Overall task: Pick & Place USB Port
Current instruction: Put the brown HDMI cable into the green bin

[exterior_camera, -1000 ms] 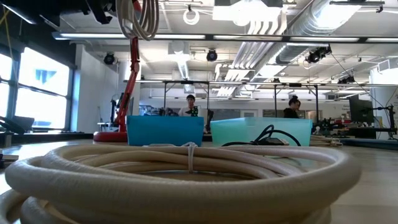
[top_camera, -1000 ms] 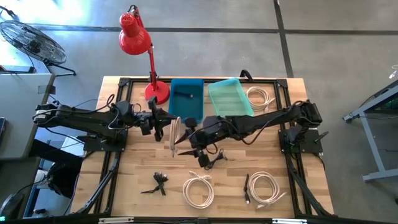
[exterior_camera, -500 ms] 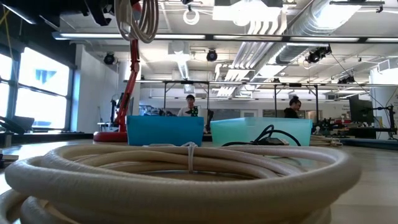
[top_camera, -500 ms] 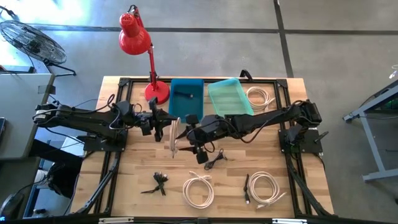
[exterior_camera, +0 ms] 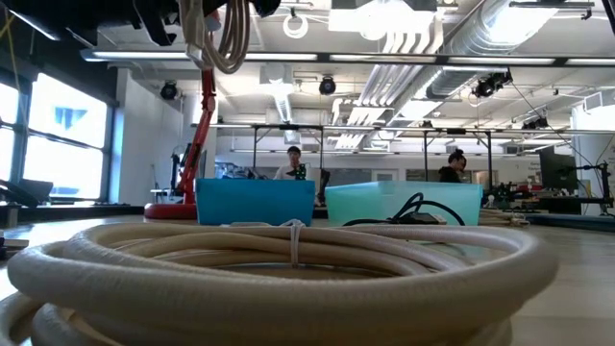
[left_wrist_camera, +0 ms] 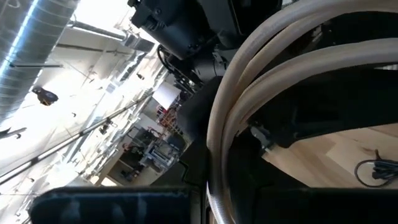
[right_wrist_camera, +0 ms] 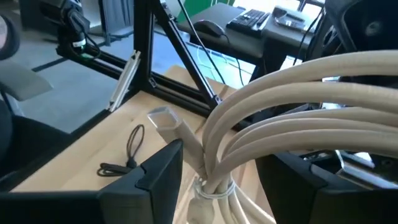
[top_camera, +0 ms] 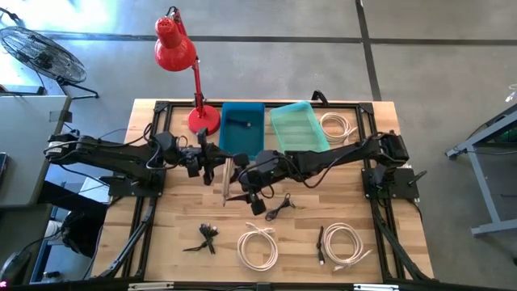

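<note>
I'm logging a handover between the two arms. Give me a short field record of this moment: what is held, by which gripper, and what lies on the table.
held item: coiled white USB cable, lifted above the wooden table
left gripper: shut on the coil
right gripper: open, fingers either side of the coil's tied end
bins: blue plastic bin and teal plastic bin at the far edge
loose cables: three white coils, three black cables
other: red desk lamp

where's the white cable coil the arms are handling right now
High view: the coil hangs mid-table, in front of the blue bin, gripped by the left gripper, the open right gripper around it.
</note>
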